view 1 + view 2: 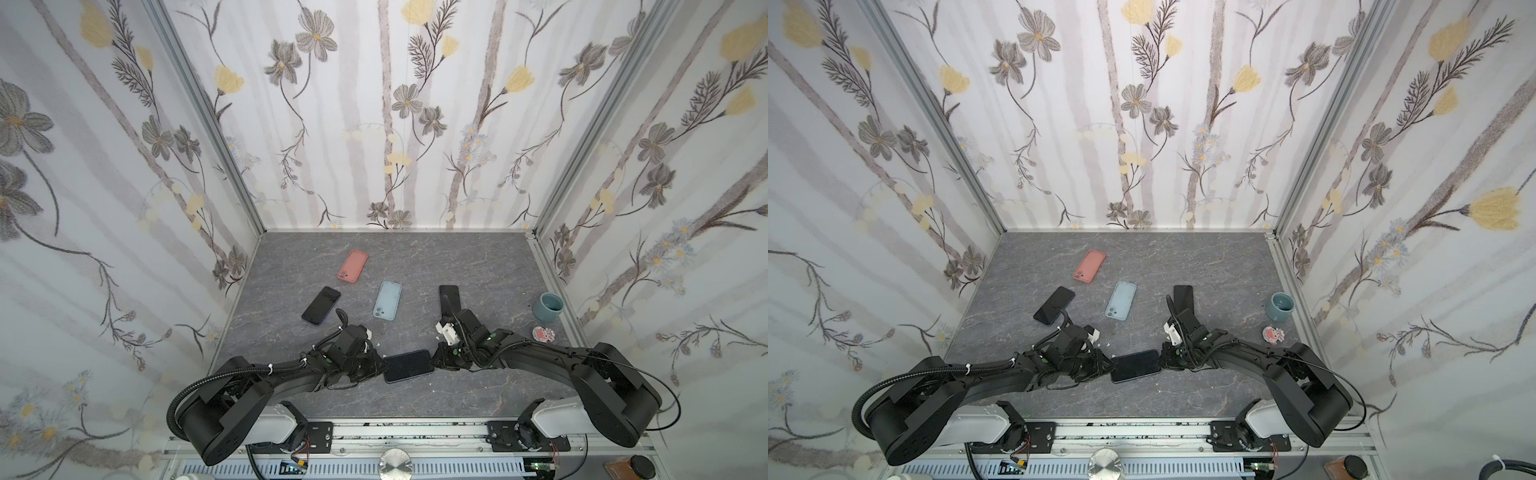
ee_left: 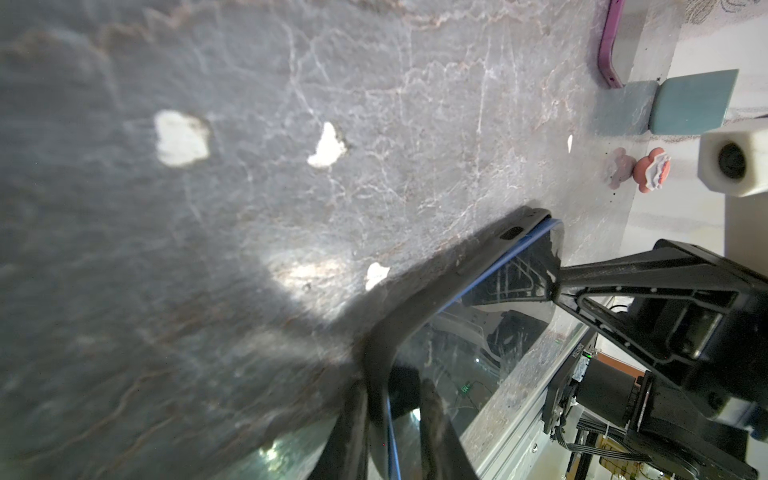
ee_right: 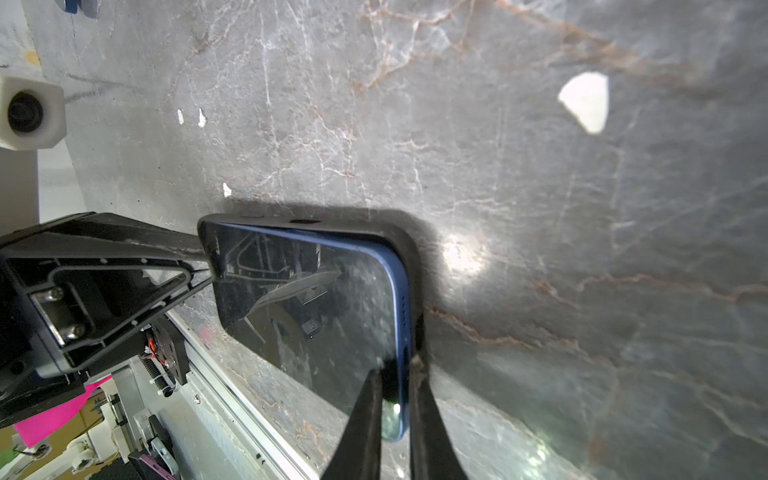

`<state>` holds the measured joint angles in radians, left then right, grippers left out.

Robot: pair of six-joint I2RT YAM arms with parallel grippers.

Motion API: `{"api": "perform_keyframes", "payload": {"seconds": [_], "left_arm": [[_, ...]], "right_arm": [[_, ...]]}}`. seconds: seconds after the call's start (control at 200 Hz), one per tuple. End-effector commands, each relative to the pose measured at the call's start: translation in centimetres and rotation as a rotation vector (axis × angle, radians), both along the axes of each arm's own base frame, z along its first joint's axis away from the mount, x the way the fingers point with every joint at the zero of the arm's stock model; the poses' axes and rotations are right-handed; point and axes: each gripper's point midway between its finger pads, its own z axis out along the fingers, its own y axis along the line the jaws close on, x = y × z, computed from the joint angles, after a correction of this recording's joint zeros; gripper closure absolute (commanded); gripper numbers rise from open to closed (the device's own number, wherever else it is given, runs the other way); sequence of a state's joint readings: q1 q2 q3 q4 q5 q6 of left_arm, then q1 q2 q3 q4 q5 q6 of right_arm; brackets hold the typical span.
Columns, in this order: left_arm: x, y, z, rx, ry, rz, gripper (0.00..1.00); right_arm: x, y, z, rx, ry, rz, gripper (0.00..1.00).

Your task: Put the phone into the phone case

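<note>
A blue phone [image 1: 408, 365] [image 1: 1136, 365] lies screen up near the table's front, sitting in a black phone case [image 3: 409, 249] [image 2: 419, 299]. Its blue edge [image 3: 401, 316] stands proud of the case rim on one long side and at one end. My left gripper [image 1: 384, 366] [image 1: 1112, 368] [image 2: 395, 415] is shut on the left end, fingers on either side of case and phone. My right gripper [image 1: 432, 360] [image 1: 1160, 362] [image 3: 395, 386] is shut on the right end, one finger on the screen side and one outside the case's end.
Farther back lie a pink case [image 1: 353, 266], a light blue case [image 1: 387, 300], a dark phone [image 1: 321, 305] and another dark phone [image 1: 449, 299]. A teal cup [image 1: 548, 306] and a small pink figure [image 1: 543, 333] stand at the right. White flecks [image 2: 180, 137] dot the table.
</note>
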<state>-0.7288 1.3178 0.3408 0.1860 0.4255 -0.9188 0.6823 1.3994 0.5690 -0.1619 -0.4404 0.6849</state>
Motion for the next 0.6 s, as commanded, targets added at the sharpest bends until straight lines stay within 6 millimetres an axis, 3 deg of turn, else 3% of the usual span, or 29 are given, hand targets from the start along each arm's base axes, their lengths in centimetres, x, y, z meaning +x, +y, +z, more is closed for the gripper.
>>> {"api": "perform_keyframes", "payload": {"seconds": [0.0, 0.22, 0.35, 0.595], "left_arm": [[-0.6, 1.0, -1.0, 0.05, 0.021, 0.002, 0.78], [0.2, 1.8, -0.7, 0.099, -0.028, 0.028, 0.78], [0.3, 1.8, 0.4, 0.083, -0.055, 0.029, 0.66], [-1.1, 0.8, 2.0, 0.016, -0.055, -0.07, 0.6]], "right_arm": [[0.3, 1.5, 1.4, 0.083, -0.027, 0.023, 0.85], [0.7, 0.4, 1.5, 0.016, -0.055, 0.008, 0.75], [0.8, -0.1, 2.0, -0.009, -0.074, 0.002, 0.71], [-0.2, -0.6, 1.1, -0.03, -0.04, 0.008, 0.72]]}}
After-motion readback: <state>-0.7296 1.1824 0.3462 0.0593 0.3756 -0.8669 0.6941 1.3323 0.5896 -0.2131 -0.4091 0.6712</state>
